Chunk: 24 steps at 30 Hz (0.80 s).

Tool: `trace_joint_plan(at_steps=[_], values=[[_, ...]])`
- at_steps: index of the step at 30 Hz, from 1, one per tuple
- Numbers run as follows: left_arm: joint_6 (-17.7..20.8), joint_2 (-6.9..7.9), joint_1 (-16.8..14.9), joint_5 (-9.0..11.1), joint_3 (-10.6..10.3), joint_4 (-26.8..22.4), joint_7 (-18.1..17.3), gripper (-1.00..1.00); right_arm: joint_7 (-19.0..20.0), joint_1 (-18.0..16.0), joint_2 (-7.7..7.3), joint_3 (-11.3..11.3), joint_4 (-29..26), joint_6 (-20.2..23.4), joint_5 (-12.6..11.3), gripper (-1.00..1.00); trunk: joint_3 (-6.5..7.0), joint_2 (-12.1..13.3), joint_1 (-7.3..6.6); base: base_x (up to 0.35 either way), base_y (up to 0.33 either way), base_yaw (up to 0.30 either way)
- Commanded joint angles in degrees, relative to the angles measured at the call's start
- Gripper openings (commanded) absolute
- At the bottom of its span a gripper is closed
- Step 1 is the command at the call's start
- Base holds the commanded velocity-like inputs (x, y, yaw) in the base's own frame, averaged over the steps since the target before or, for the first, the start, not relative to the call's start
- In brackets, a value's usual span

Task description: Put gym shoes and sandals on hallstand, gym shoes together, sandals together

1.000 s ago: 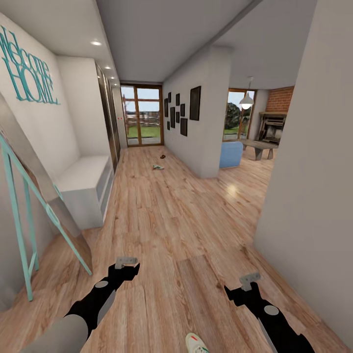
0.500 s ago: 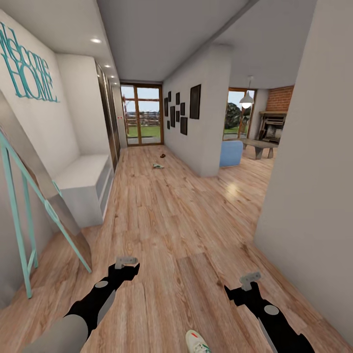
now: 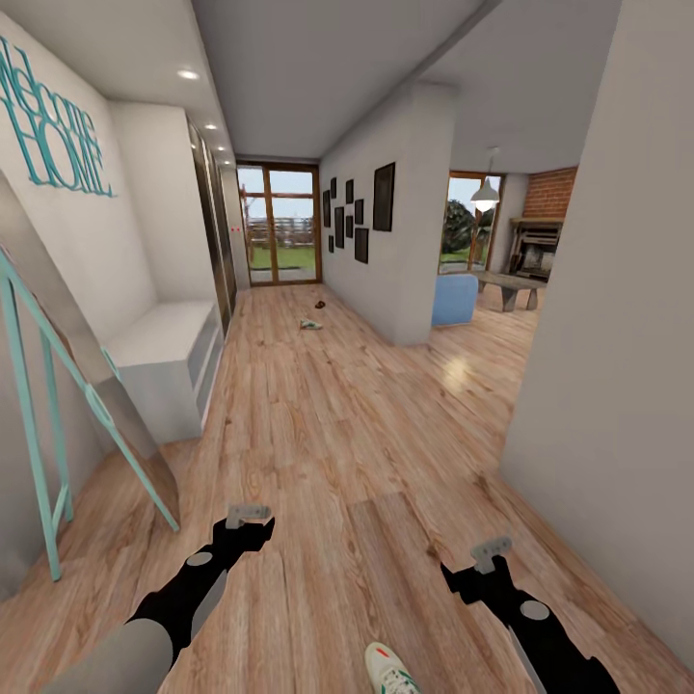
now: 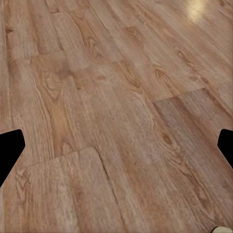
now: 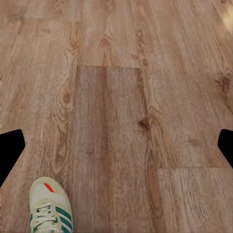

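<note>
Head view: long corridor floor (image 3: 328,453), hallstand (image 3: 169,361) at left (both jaws wide apart, empty), gym shoe (image 3: 390,670) underfoot.

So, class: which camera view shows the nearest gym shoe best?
The right wrist view: the gym shoe shows laces, green stripes and red tab. The head view clips it at the edge; the left wrist view catches a sliver.

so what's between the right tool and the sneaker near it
Bare wood-plank floor in the right wrist view; the off-white green-striped sneaker lies apart from the right tool.
</note>
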Motion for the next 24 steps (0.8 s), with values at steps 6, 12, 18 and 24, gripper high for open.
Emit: trace_joint_plan(at_steps=[6, 12, 18, 24], values=[[-0.19, 0.01, -0.01, -0.05, -0.02, -0.02, -0.12, 1.0, 4.4, -0.02, -1.06, -0.29, 1.83, 0.06, 0.57, 1.0, -1.14, -2.45, 1.32, 0.0, 0.0, 0.0], [-0.19, 0.01, -0.01, -0.05, -0.03, -0.07, -0.12, 1.0, 6.24, -0.02, -2.49, -0.57, 5.64, -0.35, 0.52, 1.0, -2.22, -4.85, 2.63, 0.0, 0.0, 0.0], [-0.19, 0.01, 0.0, -0.05, -0.31, -0.07, -0.12, 1.0, 6.48, -0.02, -2.78, -0.33, 6.37, -0.44, 0.48, 1.0, -3.29, -7.26, 3.95, 0.0, 0.0, 0.0], [-0.19, 0.01, 0.0, -0.05, -0.41, -0.09, -0.12, 1.0, 6.51, -0.02, -2.83, -0.36, 6.39, -0.44, 0.47, 1.0, -4.37, -9.67, 5.27, 0.0, 0.0, 0.0]])
